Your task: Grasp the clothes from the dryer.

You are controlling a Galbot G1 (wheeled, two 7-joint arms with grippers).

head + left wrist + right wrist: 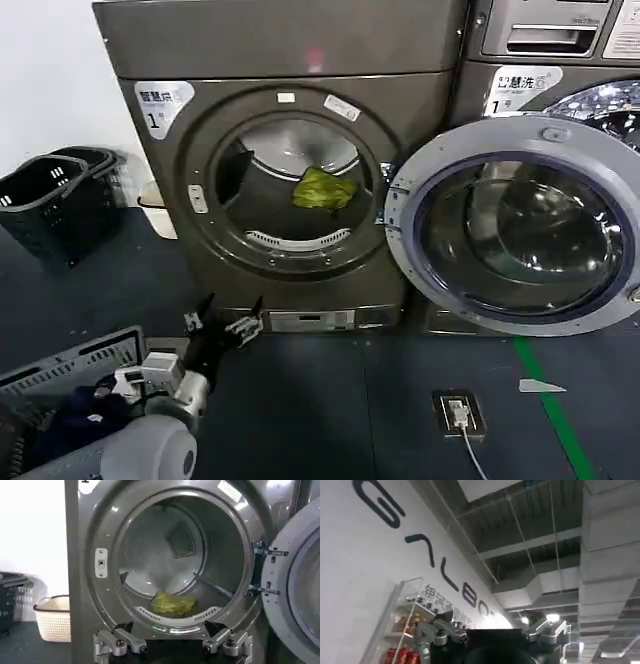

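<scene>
A crumpled yellow-green garment (pixel 324 189) lies inside the dryer (pixel 285 120), on the floor of the metal drum, just behind the lower rim of the round porthole and a little right of its centre. In the left wrist view the same garment (pixel 173 603) rests at the drum's near edge. The dryer's door (pixel 518 226) is swung fully open to the right, covering the front of the neighbouring machine (pixel 560 50). The left gripper (pixel 222 325) hangs low in front of the dryer, near its bottom left, pointing at the porthole with its fingers spread apart and nothing between them, well apart from the garment. The right gripper (pixel 492 635) points up toward a ceiling and a lettered wall, its fingers apart and empty. A dark basket (pixel 55 195) stands on the floor at the far left, and a grey basket (pixel 70 370) with dark clothes sits near the robot's left arm.
</scene>
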